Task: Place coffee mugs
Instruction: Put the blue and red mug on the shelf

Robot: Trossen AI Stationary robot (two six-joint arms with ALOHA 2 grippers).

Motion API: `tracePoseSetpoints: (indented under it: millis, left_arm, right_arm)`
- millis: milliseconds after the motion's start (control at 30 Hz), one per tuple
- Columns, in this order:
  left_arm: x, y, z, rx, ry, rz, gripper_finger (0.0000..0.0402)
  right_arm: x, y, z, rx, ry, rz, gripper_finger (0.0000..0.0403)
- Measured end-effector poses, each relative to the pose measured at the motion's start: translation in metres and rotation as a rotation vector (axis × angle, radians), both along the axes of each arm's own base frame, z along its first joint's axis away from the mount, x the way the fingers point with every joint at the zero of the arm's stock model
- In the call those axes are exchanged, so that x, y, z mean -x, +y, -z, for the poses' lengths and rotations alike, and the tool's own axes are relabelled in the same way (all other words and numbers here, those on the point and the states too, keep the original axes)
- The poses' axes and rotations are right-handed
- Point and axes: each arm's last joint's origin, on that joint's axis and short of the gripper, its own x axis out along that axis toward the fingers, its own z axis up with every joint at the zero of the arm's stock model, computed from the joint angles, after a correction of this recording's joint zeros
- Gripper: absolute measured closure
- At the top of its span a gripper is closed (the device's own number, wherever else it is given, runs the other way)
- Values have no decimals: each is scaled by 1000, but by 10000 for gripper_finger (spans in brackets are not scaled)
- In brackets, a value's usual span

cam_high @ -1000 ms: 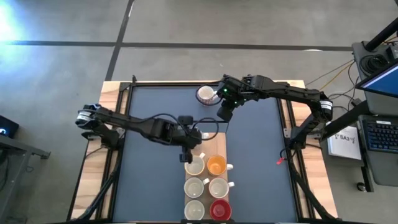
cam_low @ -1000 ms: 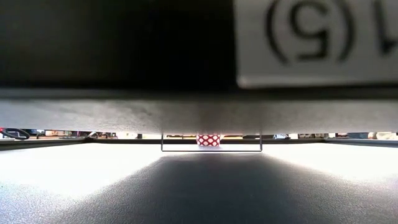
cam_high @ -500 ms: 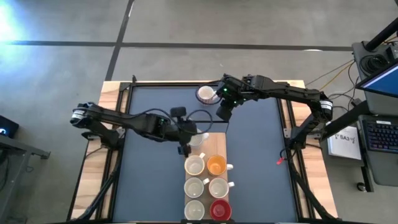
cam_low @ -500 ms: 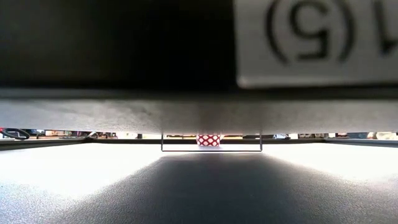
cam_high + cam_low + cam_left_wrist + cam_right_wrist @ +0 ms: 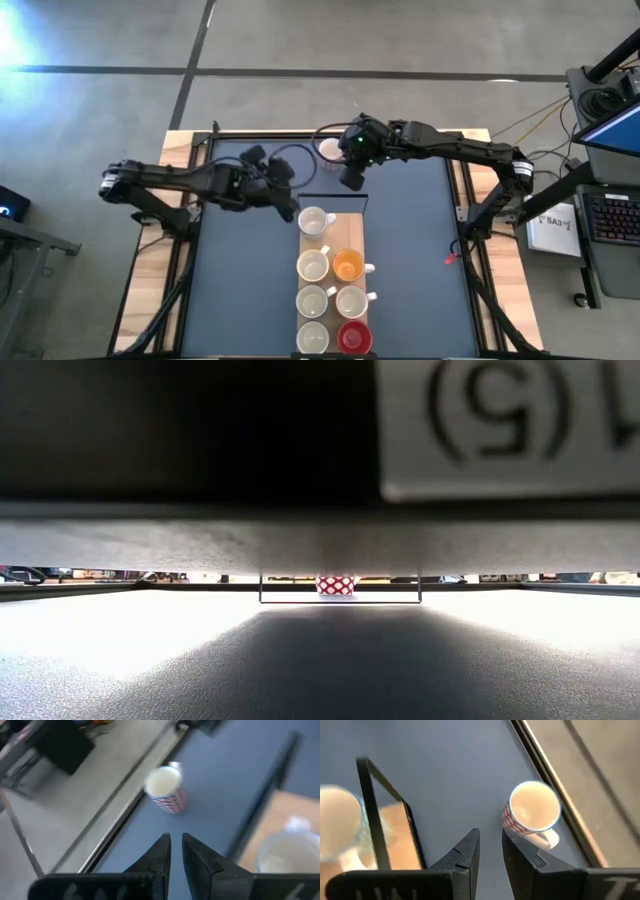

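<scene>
Seven mugs stand in two columns on the wooden tray (image 5: 356, 222) at the worktop's near centre: red mug (image 5: 353, 337) nearest, orange mug (image 5: 348, 266) midway, a cream mug (image 5: 314, 220) alone at the far end. One slot open beside it at 3 o'clock. Left hand (image 5: 288, 208) at 9 o'clock of that mug, fingers narrow, empty. Right hand (image 5: 349, 183) near the patterned mug (image 5: 329, 149) at the far edge, fingers nearly closed, empty. Best opened wide first, lowered over the rim, clear of the handle. Dark blue worktop (image 5: 250, 290), wood-framed; grey concrete floor beyond.

A robotics lab: concrete floor (image 5: 100, 40), laptop (image 5: 612, 135), keyboard (image 5: 612, 218) and cables (image 5: 530, 120) beside the table (image 5: 240, 270).
</scene>
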Motion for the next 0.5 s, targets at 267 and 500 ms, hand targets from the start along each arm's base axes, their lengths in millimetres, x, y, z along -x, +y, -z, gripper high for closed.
tracePoseSetpoints:
  millis: [267,500]
  left_arm:
    - [17,20,-16,64,-176,-191,372]
    - [30,41,-16,49,-111,-270,372]
  right_arm:
    - [-1,0,0,38,13,-48,330]
    - [0,-1,2,31,29,-43,330]
